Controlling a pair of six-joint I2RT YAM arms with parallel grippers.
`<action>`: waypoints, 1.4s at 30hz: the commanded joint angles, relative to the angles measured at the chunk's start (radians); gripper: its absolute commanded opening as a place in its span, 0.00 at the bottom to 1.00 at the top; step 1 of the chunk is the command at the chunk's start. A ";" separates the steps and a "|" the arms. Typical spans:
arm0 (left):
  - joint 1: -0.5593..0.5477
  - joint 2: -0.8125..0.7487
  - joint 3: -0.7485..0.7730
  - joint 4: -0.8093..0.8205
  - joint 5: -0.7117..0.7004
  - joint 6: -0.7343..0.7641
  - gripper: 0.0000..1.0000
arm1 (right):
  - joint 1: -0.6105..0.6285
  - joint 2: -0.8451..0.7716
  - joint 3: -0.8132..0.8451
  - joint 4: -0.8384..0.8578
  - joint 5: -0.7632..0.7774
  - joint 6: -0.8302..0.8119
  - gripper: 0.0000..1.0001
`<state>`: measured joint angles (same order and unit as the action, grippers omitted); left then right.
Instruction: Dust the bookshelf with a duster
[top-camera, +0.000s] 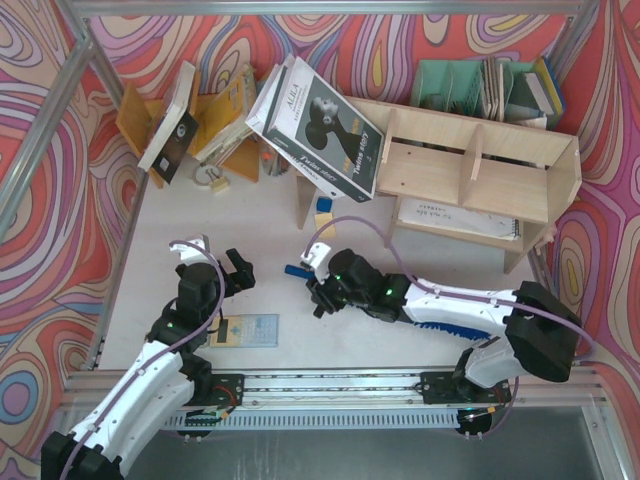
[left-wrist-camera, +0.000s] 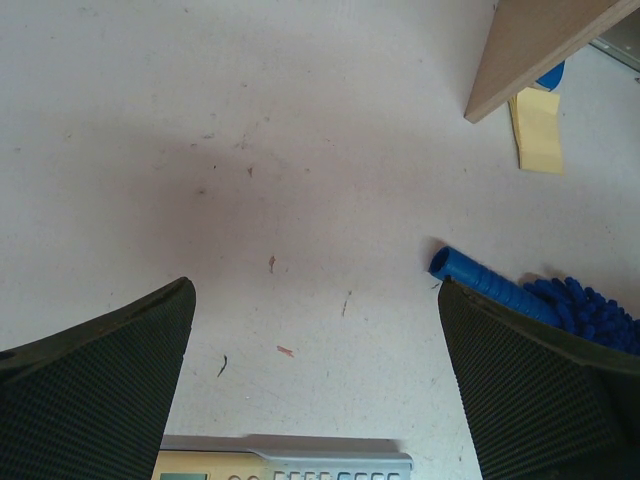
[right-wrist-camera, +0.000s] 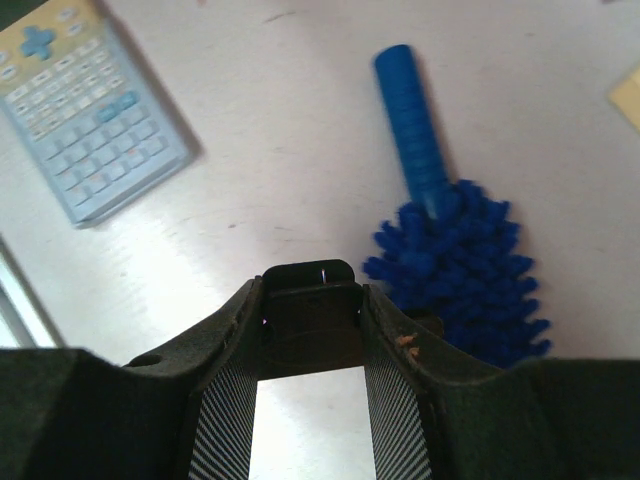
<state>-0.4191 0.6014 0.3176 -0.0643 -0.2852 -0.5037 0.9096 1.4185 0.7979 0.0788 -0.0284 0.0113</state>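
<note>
Right pincer (right-wrist-camera: 310, 385): jaws partly apart, a dark object held between them.
Duster (right-wrist-camera: 450, 250): flat on the bench just beside the right pincer and not gripped. Handle points away from the wrist; in the top view the fluffy head runs under the right arm.
Left pincer (left-wrist-camera: 315, 300): jaws wide, empty, low over the bench; the duster handle tip is near one finger.
Calculator (right-wrist-camera: 90, 110): on the bench by the left arm.
Bookshelf (top-camera: 470, 165): far right, well apart from the duster; a tilted book (top-camera: 325, 125) at its left end.
</note>
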 joint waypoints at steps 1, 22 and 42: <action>-0.001 -0.006 -0.015 0.010 -0.014 0.013 0.99 | 0.085 0.046 0.036 -0.003 0.030 0.036 0.39; -0.001 0.011 -0.013 0.021 0.001 0.018 0.99 | 0.202 0.307 0.154 0.059 0.007 0.044 0.40; -0.001 0.001 -0.014 0.018 -0.002 0.019 0.98 | 0.221 0.243 0.170 -0.013 0.194 0.062 0.60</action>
<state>-0.4191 0.6144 0.3176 -0.0586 -0.2844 -0.4999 1.1259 1.7668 0.9726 0.1024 0.0658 0.0536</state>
